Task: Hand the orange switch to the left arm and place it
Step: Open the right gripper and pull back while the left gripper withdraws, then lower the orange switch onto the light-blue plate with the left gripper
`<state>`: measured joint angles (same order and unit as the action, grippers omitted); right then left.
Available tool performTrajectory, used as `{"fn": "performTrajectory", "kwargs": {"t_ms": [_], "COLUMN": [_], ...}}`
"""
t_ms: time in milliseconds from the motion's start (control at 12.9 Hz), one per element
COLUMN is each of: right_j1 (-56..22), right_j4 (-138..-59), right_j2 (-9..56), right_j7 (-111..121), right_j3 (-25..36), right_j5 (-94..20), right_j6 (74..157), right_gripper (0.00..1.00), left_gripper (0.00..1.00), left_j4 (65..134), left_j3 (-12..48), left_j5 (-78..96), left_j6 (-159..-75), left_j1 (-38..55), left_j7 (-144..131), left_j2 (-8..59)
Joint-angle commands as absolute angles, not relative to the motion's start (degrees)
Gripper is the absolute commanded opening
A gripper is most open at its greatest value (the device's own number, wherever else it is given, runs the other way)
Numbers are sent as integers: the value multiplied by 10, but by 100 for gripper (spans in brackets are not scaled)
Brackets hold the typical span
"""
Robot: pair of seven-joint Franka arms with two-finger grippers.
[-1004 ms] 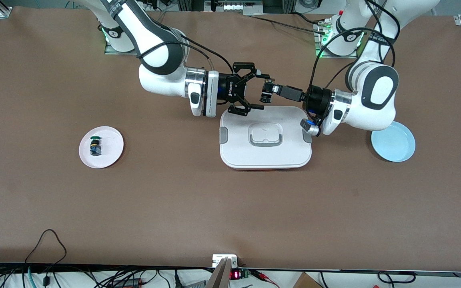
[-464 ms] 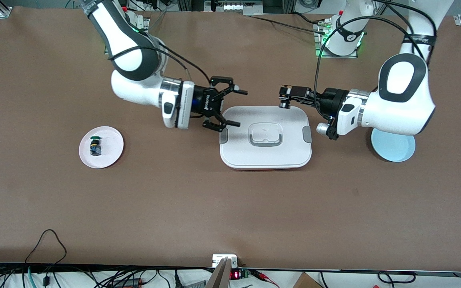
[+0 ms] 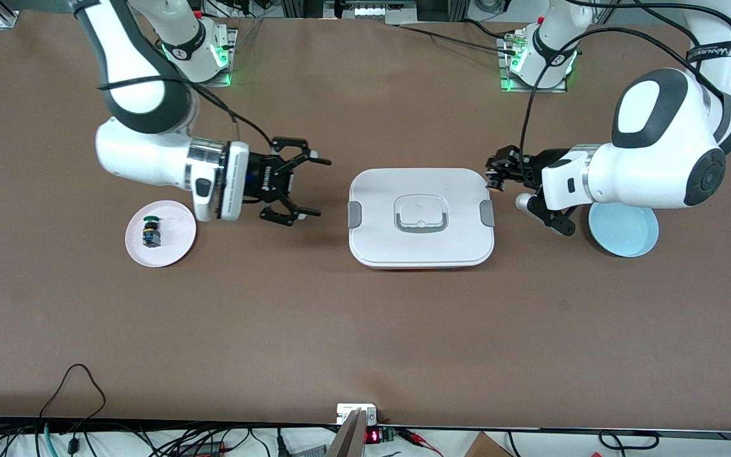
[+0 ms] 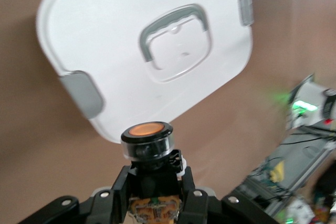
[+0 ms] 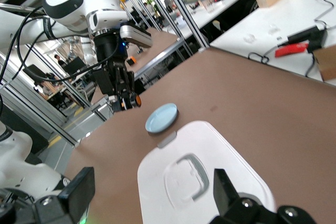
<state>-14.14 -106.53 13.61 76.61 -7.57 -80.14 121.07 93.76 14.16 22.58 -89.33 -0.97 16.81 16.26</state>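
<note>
**Left arm holds the orange switch beside the box**

The left gripper (image 3: 495,179) hangs in the air just off the box's (image 3: 421,244) end that faces the left arm's side of the desk (image 3: 365,330). Its fingers (image 4: 122,183) pinch the orange switch (image 4: 147,140) by its black body, orange cap pointing away from the wrist.

The right gripper (image 3: 305,187) is over bare desk between the box and the white plate (image 3: 175,244), its fingers (image 3: 320,161) spread wide with nothing between them.

The box sits shut near the middle of the desk. A green-capped switch (image 3: 150,231) lies on the white plate toward the right arm's end of the desk. A light-blue plate (image 3: 625,235) rests toward the left arm's end, partly under the left arm.
</note>
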Motion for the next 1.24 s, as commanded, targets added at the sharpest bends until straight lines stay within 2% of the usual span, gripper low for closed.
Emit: {"fn": "performTrajectory", "kwargs": {"t_ms": [0,155,309,541,773,1004,1159], "right_j1": [-138,-138,-141,-159,-167,-179,-185], "right_j4": [-1078,-1067,-1065,-1051,-1006,-967,-937], "right_j2": [108,97,79,66,61,49,47], "right_j7": [688,630,580,520,402,280,234], "right_j3": [-2,53,89,132,142,143,141], "right_j5": [-697,-582,-481,-368,-262,-180,-138], "right_j6": [1127,1077,1060,1027,996,957,928], "right_gripper": [100,100,100,100,100,100,100], "left_gripper": [21,21,21,21,21,18,18], "left_j4": [914,913,913,920,929,990,1033], "left_j3": [141,142,142,141,141,141,141], "left_j5": [96,-8,-105,-166,-184,-185,-224], "left_j6": [-882,-887,-907,-954,-1009,-1095,-1131], "left_j1": [-11,-5,-5,-53,-132,-212,-219], "left_j7": [268,314,382,524,675,739,752], "left_j2": [174,182,191,221,258,272,272]}}
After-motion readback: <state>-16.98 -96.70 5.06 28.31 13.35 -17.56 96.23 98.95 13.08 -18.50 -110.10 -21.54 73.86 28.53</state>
